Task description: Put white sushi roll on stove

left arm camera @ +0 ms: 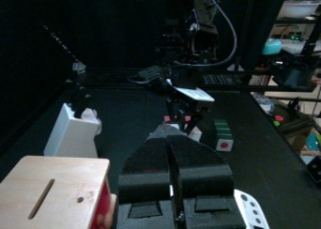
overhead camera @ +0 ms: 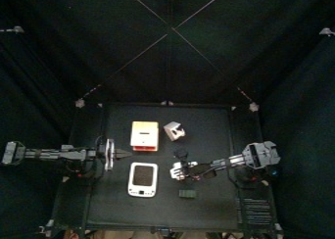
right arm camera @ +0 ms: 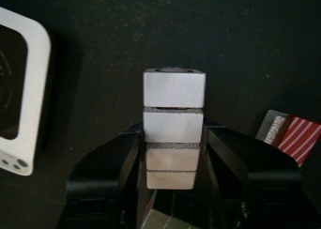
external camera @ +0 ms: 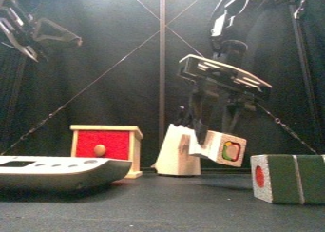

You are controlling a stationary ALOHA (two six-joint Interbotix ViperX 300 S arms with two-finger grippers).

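My right gripper (right arm camera: 174,181) is shut on the white sushi roll (right arm camera: 174,120), a pale block with a green and red end face (external camera: 229,148), and holds it above the table. The stove (overhead camera: 144,179) is a flat white slab just left of that gripper (overhead camera: 179,167); it lies low at the front left in the front view (external camera: 51,171) and shows at the edge of the right wrist view (right arm camera: 19,92). My left gripper (left arm camera: 175,172) is shut and empty, resting at the table's left side (overhead camera: 89,157).
A wooden box with a red face (external camera: 105,145) and a white wedge-shaped object (external camera: 176,152) stand behind the stove. A dark green roll with a red end (external camera: 290,177) sits at the front right, and its green striped face shows in the right wrist view (right arm camera: 291,134).
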